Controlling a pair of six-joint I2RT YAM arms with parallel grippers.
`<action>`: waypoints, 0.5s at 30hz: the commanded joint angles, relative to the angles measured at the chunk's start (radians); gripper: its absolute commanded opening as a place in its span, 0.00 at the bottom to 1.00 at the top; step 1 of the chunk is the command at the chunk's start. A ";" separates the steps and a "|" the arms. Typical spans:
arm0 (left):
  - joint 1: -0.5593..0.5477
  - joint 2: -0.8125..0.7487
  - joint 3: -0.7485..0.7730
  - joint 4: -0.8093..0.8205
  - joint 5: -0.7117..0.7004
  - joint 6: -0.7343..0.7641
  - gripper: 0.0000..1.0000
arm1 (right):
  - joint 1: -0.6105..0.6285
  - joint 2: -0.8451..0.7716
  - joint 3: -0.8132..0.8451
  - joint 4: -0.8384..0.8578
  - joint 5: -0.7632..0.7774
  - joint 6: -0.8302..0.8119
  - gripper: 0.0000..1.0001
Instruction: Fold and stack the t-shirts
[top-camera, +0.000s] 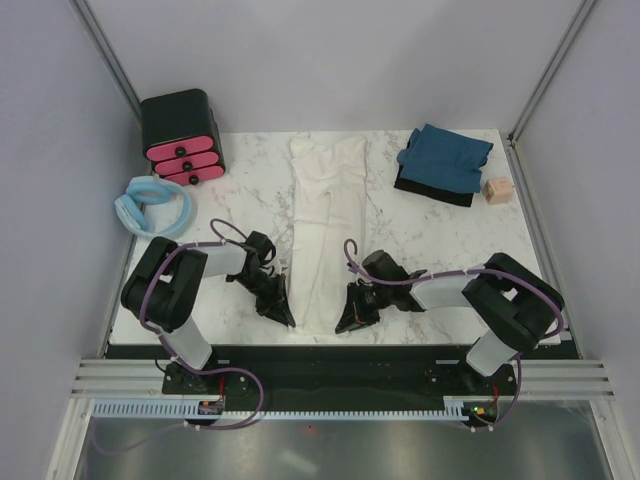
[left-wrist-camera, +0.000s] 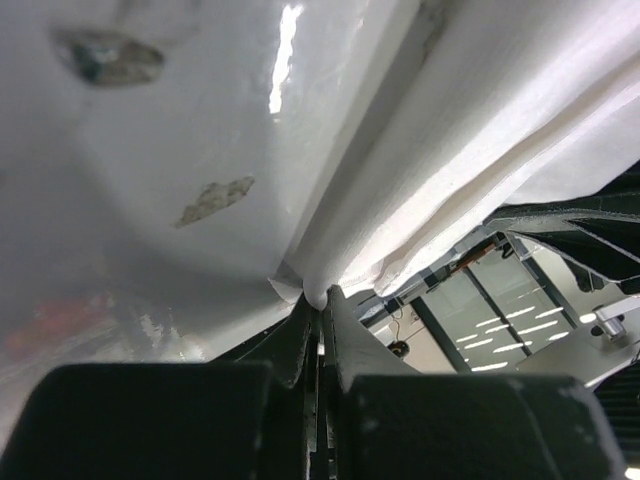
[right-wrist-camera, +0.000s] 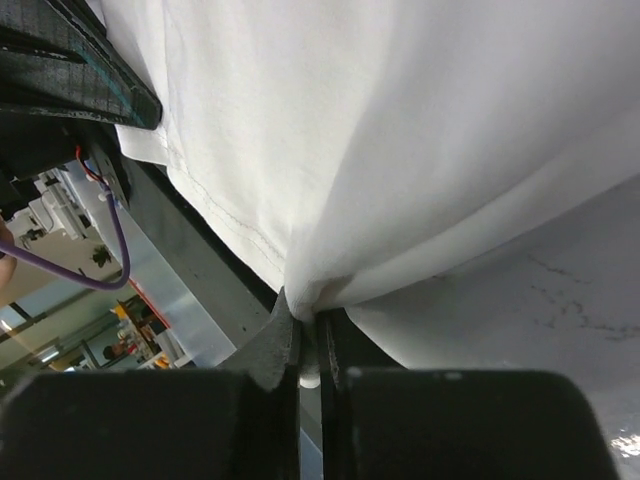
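A cream-white t-shirt (top-camera: 325, 225) lies folded into a long narrow strip down the middle of the marble table (top-camera: 250, 210). My left gripper (top-camera: 283, 312) is shut on its near left corner, and the wrist view shows white cloth (left-wrist-camera: 440, 170) pinched at the fingertips (left-wrist-camera: 322, 300). My right gripper (top-camera: 347, 322) is shut on the near right corner, with a bunch of hem cloth (right-wrist-camera: 400, 160) caught between its jaws (right-wrist-camera: 308, 318). A dark teal-blue t-shirt (top-camera: 444, 160) lies folded at the back right of the table.
A black box with pink drawers (top-camera: 182, 137) stands at the back left. A pale blue padded ring (top-camera: 152, 206) lies at the left edge. A small tan block (top-camera: 496, 190) sits beside the teal shirt. The table's near edge runs close to both grippers.
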 joint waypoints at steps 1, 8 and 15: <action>-0.007 -0.003 0.001 0.032 -0.050 0.027 0.02 | 0.008 -0.007 0.016 -0.172 0.148 -0.080 0.00; -0.005 -0.106 0.040 -0.003 -0.042 0.018 0.02 | 0.008 -0.125 0.125 -0.389 0.211 -0.143 0.00; -0.005 -0.176 0.148 -0.023 -0.005 -0.002 0.02 | 0.009 -0.174 0.266 -0.483 0.241 -0.164 0.00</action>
